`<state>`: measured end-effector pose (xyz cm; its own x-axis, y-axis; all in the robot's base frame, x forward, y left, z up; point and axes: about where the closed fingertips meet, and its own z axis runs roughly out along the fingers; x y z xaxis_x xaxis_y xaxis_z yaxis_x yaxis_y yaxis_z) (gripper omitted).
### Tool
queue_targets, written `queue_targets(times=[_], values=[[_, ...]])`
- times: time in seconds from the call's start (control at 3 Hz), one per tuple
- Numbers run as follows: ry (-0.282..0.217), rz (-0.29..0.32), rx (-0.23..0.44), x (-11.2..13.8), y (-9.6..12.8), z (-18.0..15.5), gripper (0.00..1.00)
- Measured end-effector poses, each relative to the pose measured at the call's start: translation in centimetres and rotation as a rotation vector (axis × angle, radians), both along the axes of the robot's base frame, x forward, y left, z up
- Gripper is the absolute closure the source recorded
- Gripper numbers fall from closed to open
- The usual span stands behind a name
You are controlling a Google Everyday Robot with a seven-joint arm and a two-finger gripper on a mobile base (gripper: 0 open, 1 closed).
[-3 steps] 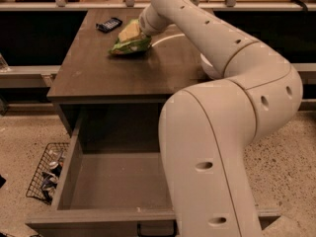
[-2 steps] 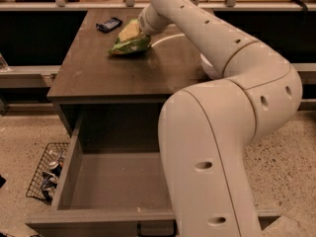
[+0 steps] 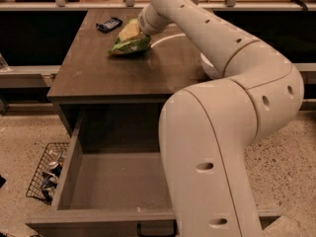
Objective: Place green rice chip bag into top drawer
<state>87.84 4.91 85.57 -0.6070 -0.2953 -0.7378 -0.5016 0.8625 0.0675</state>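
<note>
The green rice chip bag (image 3: 129,40) lies on the dark wooden counter top (image 3: 98,68), near its far side. My gripper (image 3: 140,30) is at the bag's right end, at the tip of the white arm that reaches over the counter from the right. The gripper end is mostly hidden behind the wrist and the bag. The top drawer (image 3: 74,157) is pulled out wide open below the counter's front edge, with its black handle (image 3: 155,228) at the bottom. The inside of the drawer that shows holds nothing.
A small dark packet (image 3: 108,23) lies on the counter behind the bag. The rim of a white bowl (image 3: 165,38) shows to the right of the bag, partly behind the arm. A black wire basket (image 3: 47,174) with items stands on the floor to the left of the drawer.
</note>
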Motion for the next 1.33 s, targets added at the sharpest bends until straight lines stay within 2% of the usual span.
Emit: queue_targets(times=[0.33,0.67,1.0,1.33], values=[[-0.028,0.0,-0.009,-0.8,-0.1,1.0,1.0],[-0.187,-0.009,0.001,-3.3,1.4,7.5,1.0],[-0.306,-0.038,-0.025,-7.4,0.8,13.2,1.0],[-0.351,-0.042,-0.117,-14.7,-2.2,16.1,1.0]])
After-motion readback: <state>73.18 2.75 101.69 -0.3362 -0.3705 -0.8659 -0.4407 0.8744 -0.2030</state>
